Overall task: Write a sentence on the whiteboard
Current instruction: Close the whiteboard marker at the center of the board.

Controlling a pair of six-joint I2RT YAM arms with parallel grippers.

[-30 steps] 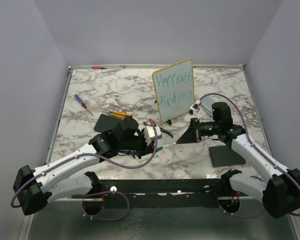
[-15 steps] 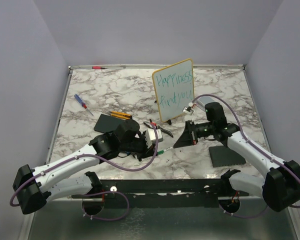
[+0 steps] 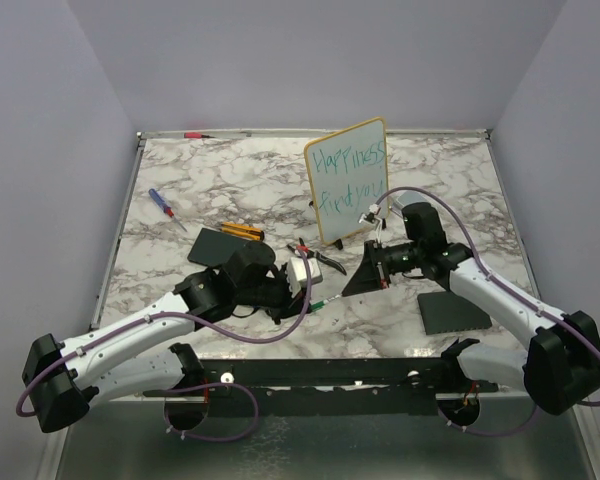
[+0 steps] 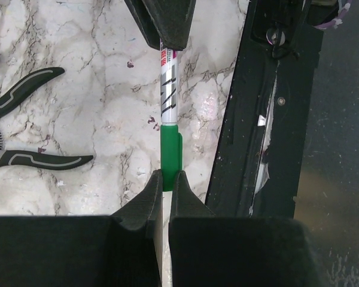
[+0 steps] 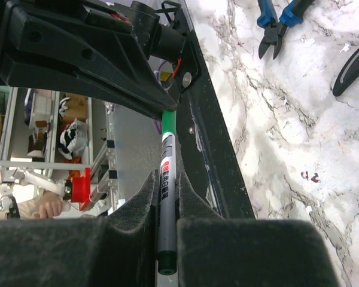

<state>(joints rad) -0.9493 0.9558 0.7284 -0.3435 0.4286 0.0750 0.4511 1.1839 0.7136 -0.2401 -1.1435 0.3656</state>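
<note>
The whiteboard [image 3: 347,180] stands upright at the back centre, with the teal sentence [image 3: 348,176] on it in two lines. In front of it, low over the table, both grippers hold one marker end to end. My left gripper [image 4: 166,182] is shut on its green cap [image 4: 170,156]. The grey barrel [image 4: 169,89] runs on into the right gripper's fingers [image 4: 164,24]. In the right wrist view my right gripper [image 5: 166,179] is shut on the barrel [image 5: 167,203], and the cap [image 5: 169,122] reaches the left gripper [image 5: 90,54]. From above, the left gripper [image 3: 312,300] and right gripper [image 3: 348,288] nearly meet.
Black-handled pliers [image 3: 327,261] lie just beyond the grippers, blue-handled cutters [image 5: 281,18] nearby. Dark grey pads lie at the left [image 3: 215,245] and the right front [image 3: 452,312]. A blue screwdriver [image 3: 165,207], an orange-handled tool [image 3: 242,230] and a red pen [image 3: 195,134] lie further left and back.
Both grippers, still joined by the marker, have drifted a little to the left and toward the near edge. Neither grip has changed.
</note>
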